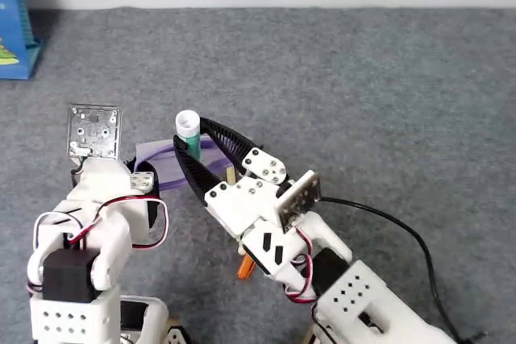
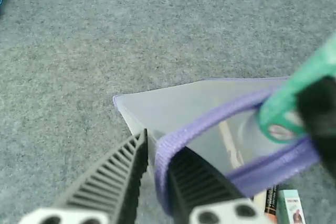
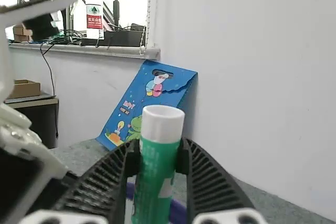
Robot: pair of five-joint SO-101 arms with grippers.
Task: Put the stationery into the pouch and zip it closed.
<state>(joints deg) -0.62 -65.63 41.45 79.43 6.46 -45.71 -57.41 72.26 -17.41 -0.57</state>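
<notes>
Green body, white cap: the glue stick (image 1: 187,125) stands upright, cap uppermost, pinched at mid-body between the black ribbed fingers of your right gripper (image 1: 189,141). It is held at the open mouth of the pouch (image 1: 157,159), which lies on the grey carpet (image 1: 363,78) between the two arms.

Your left gripper (image 2: 157,148) is almost pressed together. It nips the purple zip rim (image 2: 220,119) at the end of the pouch nearer the left arm and holds the mouth up as a loop.

The left wrist view shows the stick's lower end meeting that loop. It also shows a pale slender stick (image 2: 228,140) through the translucent wall, and an orange-and-black pen (image 2: 270,203) and a teal-tipped item (image 2: 291,208) on the carpet just beside the pouch.

The right wrist view shows how the fingers (image 3: 202,177) press both sides of the stick, with a blue carton (image 3: 152,103) leaning on the far wall behind.

In the high view your right arm (image 1: 274,223) covers the right part of the pouch and all but the tip of an orange pen (image 1: 244,267). The carton stands at the far left edge.
</notes>
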